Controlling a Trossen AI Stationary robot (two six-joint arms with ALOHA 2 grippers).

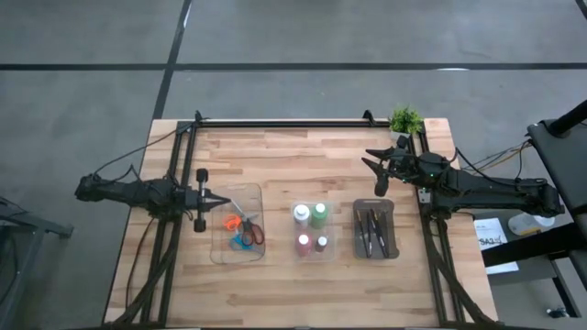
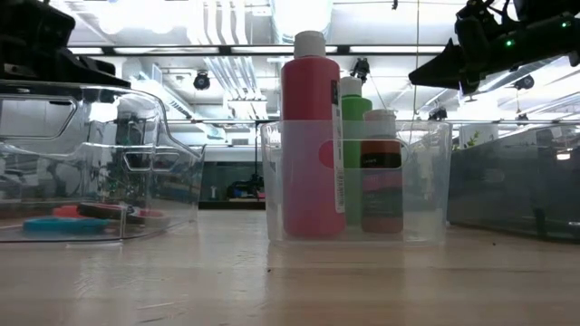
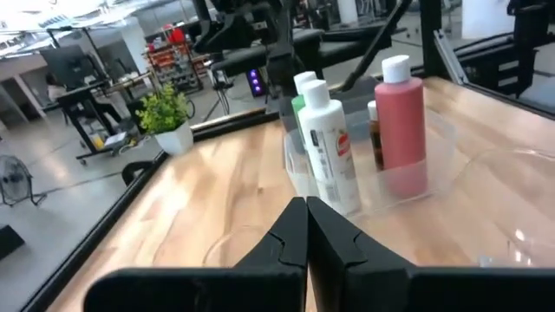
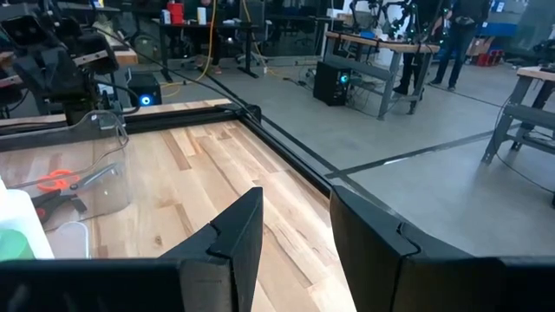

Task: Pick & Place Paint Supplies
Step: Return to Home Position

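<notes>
We are reading the sorting as finished (scissors with red, orange and blue handles lying in the clear plastic tray, four small paint bottles standing in the clear bin beside it), so the left pincer is hovering pinched shut and the right pincer gaping, both empty, over the wooden surface.

High view looks straight down on the table; low view sits at tabletop level, close to the red paint bottle, shared with the left wrist view; right wrist view looks past the table's edge
</notes>
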